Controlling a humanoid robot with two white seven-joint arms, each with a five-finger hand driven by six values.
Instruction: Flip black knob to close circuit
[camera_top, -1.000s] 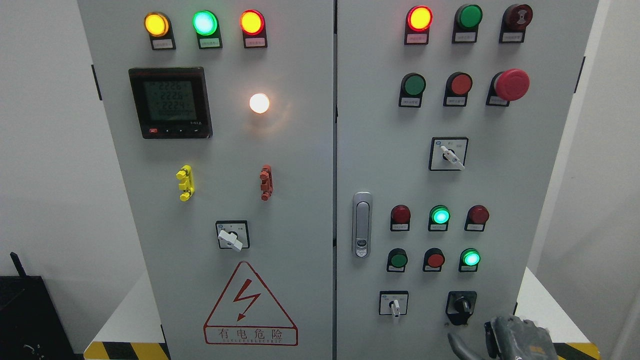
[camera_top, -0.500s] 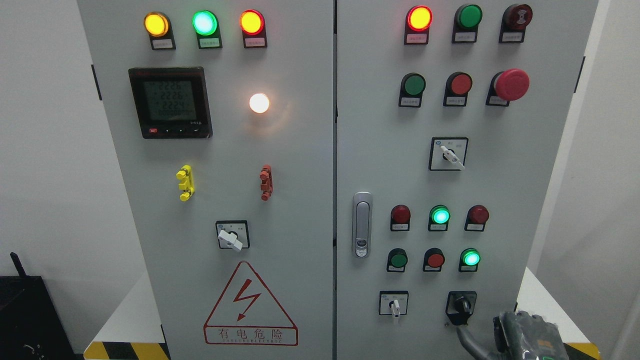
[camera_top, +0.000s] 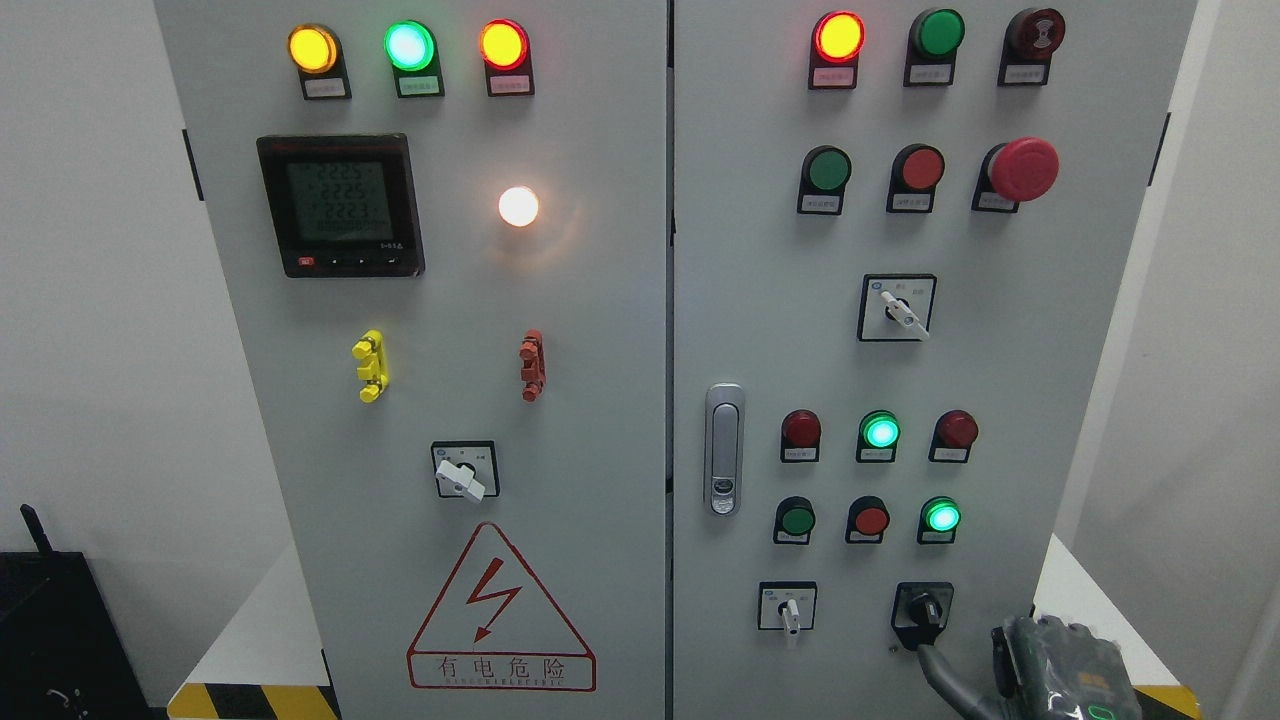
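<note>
Standing grey cabinet (camera_top: 600, 300) (white walls (camera_top: 90, 300)), lamps lit.

A lit digital meter (camera_top: 341, 205) sits upper left. A red mushroom button (camera_top: 1023, 168) stands upper right. A triangular warning sign (camera_top: 500, 610) fills the lower centre, beside a silver door latch (camera_top: 724, 449).

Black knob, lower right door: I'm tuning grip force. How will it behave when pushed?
The black knob is panel-mounted, so it likely pivots rather than lifting off. It looks rigid and small, so the right hand may slip.
</note>
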